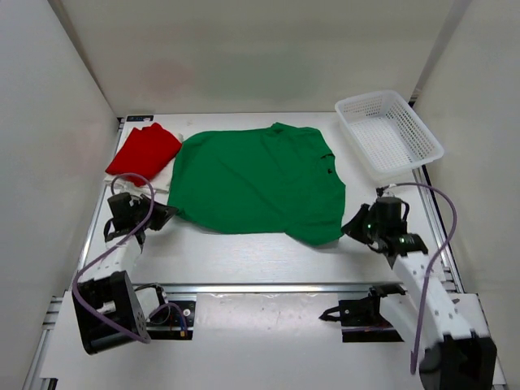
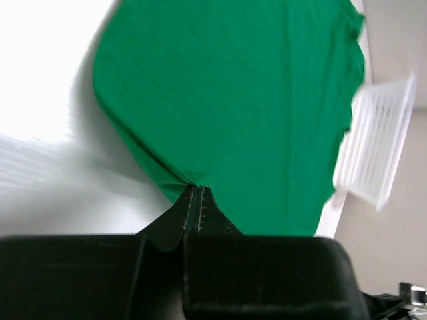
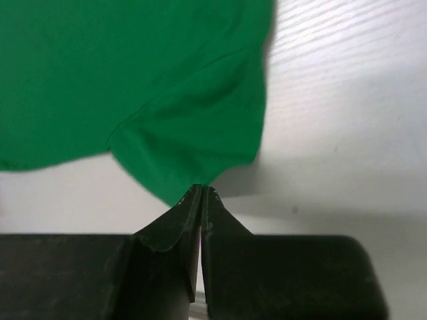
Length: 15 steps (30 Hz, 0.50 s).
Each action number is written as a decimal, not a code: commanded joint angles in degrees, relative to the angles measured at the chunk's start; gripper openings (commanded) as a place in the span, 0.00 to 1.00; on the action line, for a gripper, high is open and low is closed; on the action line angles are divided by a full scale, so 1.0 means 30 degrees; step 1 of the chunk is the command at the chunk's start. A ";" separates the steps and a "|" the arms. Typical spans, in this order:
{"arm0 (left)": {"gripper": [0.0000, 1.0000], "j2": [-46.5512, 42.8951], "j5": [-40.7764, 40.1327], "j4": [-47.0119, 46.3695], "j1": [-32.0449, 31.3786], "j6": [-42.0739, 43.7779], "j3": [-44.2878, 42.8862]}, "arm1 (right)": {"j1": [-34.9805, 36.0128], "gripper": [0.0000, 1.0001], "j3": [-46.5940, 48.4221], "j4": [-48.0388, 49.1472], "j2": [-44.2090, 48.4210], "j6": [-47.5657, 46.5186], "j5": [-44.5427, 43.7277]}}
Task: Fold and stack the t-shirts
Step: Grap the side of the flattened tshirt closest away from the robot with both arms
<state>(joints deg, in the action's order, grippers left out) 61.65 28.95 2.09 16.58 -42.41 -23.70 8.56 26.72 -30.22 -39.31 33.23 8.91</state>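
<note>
A deep green t-shirt (image 1: 256, 179) lies spread across the middle of the table, collar toward the far right. My left gripper (image 1: 171, 214) is shut on its near-left corner, and in the left wrist view the cloth (image 2: 233, 100) is pinched at the closed fingertips of the left gripper (image 2: 198, 189). My right gripper (image 1: 349, 227) is shut on the near-right corner. In the right wrist view a fold of the green t-shirt (image 3: 133, 80) bunches right at the tips of the right gripper (image 3: 202, 190). A bright red t-shirt (image 1: 144, 151) lies folded at the far left.
A white mesh basket (image 1: 388, 132) stands at the far right corner, also seen as the basket (image 2: 377, 147) in the left wrist view. White walls close in the table on three sides. Both arm bases and their cables sit along the near edge.
</note>
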 commanded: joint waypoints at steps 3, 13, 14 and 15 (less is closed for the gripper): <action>0.00 0.1362 -0.2586 -0.2918 -0.1072 -0.2237 -0.1587 | -0.1155 0.00 0.2952 0.5412 -0.6042 -0.1817 0.1163; 0.00 0.5200 -0.3260 -0.4358 -0.0458 -0.2912 -0.3055 | -0.2207 0.00 0.8697 0.7787 -1.3841 -0.2493 0.1690; 0.00 0.5348 -0.3292 -0.4532 -0.0429 -0.3000 -0.3230 | -0.2266 0.00 0.9426 0.7526 -1.4691 -0.2610 0.1457; 0.00 0.5610 -0.3176 -0.4708 -0.0429 -0.2972 -0.3261 | -0.2295 0.00 1.0274 0.7582 -1.5483 -0.2611 0.1571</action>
<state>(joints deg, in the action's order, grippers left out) 77.89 21.37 -9.06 14.92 -50.92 -31.05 2.33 52.36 -10.74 -81.41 26.74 13.34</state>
